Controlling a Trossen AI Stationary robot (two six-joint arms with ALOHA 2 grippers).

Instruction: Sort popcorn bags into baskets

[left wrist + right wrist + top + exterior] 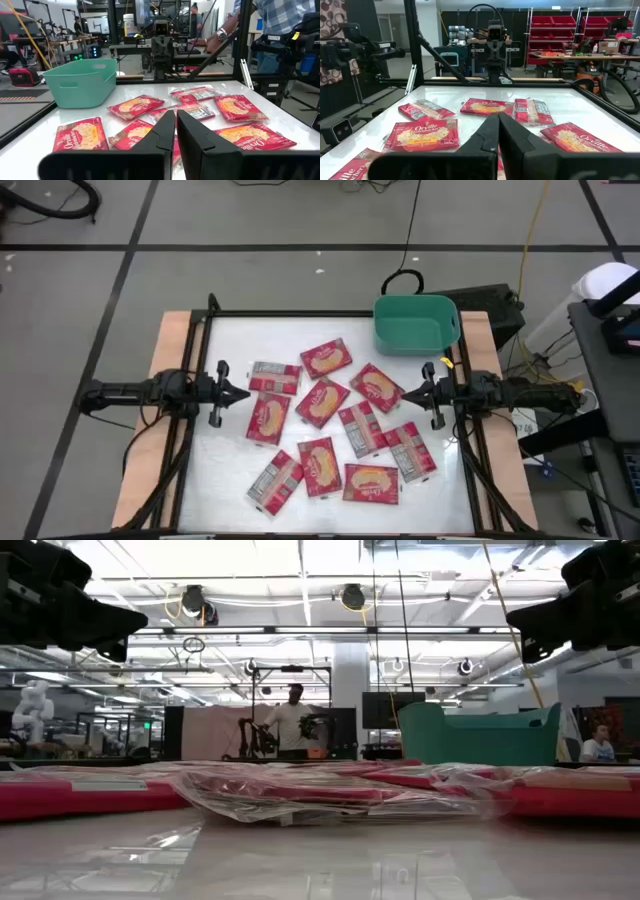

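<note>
Teal basket (416, 323) holds no visible packets; both arms' fingers closed, empty.

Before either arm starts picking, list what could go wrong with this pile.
1. Several popcorn bags overlap mid-table, so one grasp may lift or drag a neighbour.
2. The teal basket sits at the far right corner beside the right tool; the left tool would likely need a long reach across the table.
3. The packets lie flat on the glossy table, so shut fingers may slide over them.

Robotics lab/workshop: red shelving with parts bins (559, 31), cluttered workbench (600, 55), other black robot rigs (262, 735), person standing (293, 720).
</note>
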